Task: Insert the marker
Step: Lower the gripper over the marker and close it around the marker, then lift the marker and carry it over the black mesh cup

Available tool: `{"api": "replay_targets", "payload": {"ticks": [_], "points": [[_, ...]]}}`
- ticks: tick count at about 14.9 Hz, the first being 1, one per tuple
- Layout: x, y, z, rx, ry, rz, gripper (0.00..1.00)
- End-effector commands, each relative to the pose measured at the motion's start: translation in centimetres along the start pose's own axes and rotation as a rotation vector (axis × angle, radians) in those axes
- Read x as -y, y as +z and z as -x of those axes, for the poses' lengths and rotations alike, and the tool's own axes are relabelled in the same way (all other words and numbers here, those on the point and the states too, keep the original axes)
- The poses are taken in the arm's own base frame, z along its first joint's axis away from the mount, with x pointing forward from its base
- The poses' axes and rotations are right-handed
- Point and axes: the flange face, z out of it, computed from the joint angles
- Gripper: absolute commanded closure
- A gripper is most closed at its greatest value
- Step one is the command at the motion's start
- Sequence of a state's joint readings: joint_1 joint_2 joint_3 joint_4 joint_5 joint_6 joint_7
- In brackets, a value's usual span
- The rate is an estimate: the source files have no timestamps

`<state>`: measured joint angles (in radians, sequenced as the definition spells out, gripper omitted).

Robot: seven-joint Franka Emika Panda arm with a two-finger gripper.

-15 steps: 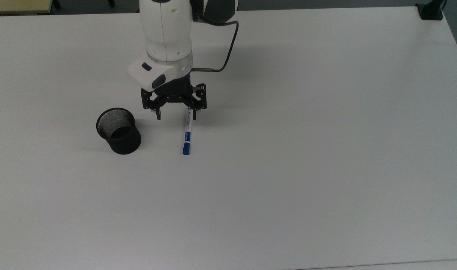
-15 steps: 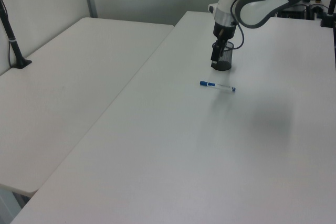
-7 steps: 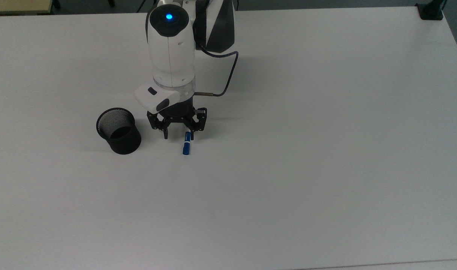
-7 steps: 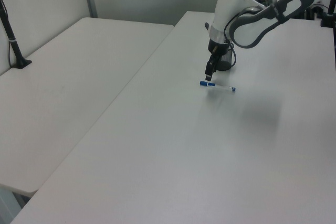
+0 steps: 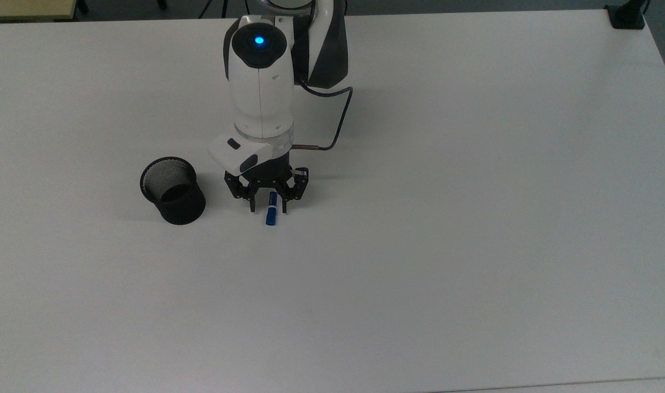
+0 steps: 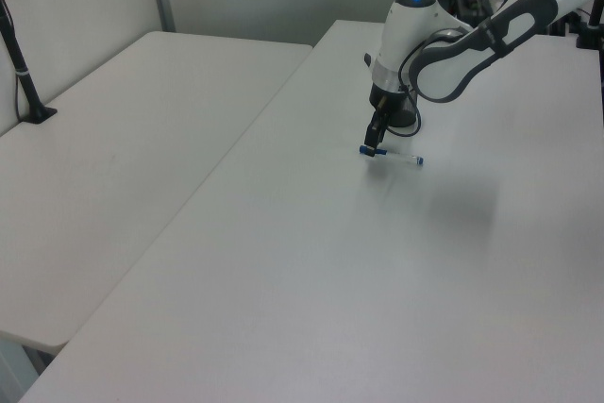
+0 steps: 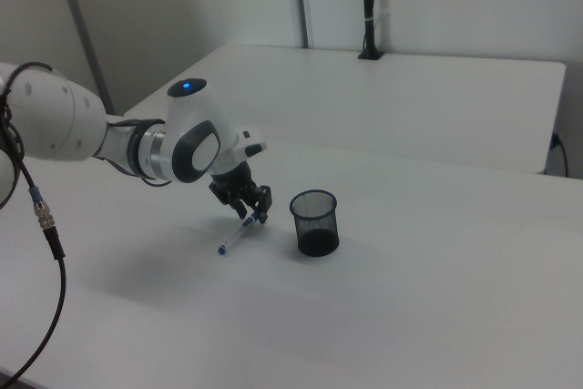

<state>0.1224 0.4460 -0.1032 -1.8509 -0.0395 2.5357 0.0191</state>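
Broad white table (image 5: pixel 474 218). Black mesh pen cup (image 5: pixel 172 190), left of centre in the top view, upright, mouth open for insertion. Black two-finger gripper (image 5: pixel 268 207), fingers half open and closing, straddling the blue-capped white marker (image 5: pixel 271 213) lying flat mid-frame, presumably for pickup.

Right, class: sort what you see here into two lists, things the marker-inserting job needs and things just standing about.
Needed:
- slim white marker with blue cap, lying on the table
- black mesh cup, upright
- black two-finger gripper, open, astride the marker

Standing about:
- white table
- black clamped post on the neighbouring table
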Motion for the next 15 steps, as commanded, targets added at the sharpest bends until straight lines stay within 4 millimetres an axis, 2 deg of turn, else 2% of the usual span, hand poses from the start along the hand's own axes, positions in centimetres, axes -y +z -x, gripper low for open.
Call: {"api": "replay_targets", "payload": {"ticks": [1,5,7,9,10,11,13,15], "points": [[0.9,1.0,0.1,-0.022,-0.009,0.015,0.81],[0.9,-0.1,-0.2,-0.039,-0.023,0.023,0.96],[-0.3,-3.8,-0.9,-0.085,-0.001,0.021,0.96],[-3.3,-8.1,-1.4,-0.121,0.046,0.029,0.96],[-4.8,-11.3,-1.7,-0.164,0.074,0.028,0.96],[-5.9,-13.2,-1.8,-0.193,0.094,0.030,0.96],[-8.5,-16.3,-1.8,-0.247,0.132,0.040,0.96],[-10.5,-18.1,-1.4,-0.287,0.157,0.052,0.96]]}}
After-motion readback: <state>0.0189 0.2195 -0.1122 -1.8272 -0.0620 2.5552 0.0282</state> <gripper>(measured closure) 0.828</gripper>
